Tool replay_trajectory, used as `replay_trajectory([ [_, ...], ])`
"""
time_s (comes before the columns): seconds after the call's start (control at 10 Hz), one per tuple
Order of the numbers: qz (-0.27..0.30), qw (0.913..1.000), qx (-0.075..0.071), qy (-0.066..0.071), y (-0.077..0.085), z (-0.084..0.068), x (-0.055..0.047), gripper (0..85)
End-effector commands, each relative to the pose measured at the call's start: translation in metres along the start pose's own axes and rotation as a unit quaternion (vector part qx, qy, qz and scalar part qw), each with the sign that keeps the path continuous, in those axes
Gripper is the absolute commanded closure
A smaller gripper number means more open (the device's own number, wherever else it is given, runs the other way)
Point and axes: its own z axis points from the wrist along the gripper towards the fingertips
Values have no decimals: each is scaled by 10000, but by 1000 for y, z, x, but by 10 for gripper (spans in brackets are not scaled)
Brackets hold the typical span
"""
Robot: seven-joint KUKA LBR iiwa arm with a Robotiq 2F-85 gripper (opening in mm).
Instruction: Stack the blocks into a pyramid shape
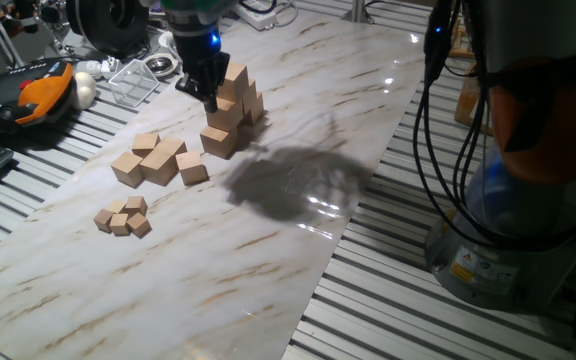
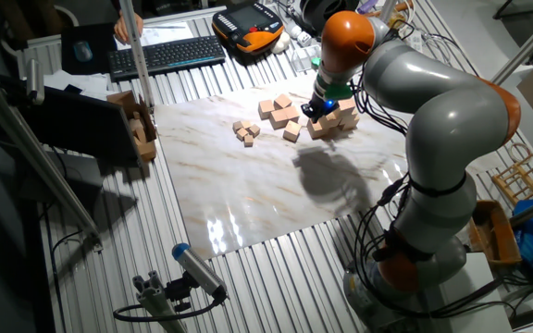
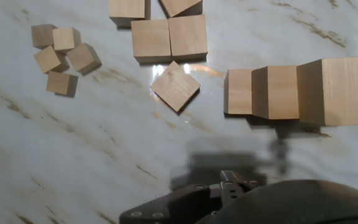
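Note:
Several pale wooden blocks stand stacked in stepped tiers; the hand view shows them as a stepped row at the right. More blocks lie loose in a cluster, and one turned block sits apart between the cluster and the stack. My gripper hangs high against the stack's left side. Its dark fingers taper to a narrow tip, and I cannot make out any gap or anything held. The hand view shows the hand's dark body and the closed fingertips.
Several much smaller wooden cubes lie left of the loose blocks. An orange-black handset, a clear plastic box and a keyboard sit beyond the marble board. The robot's base stands at the right.

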Motion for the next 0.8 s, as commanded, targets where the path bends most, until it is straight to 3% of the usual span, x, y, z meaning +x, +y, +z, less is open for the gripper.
replay_trajectory([
  [0.0,28,10000,-16,9,0,0,0,850],
  [0.7,136,9999,-92,25,10,17,-6,850],
])
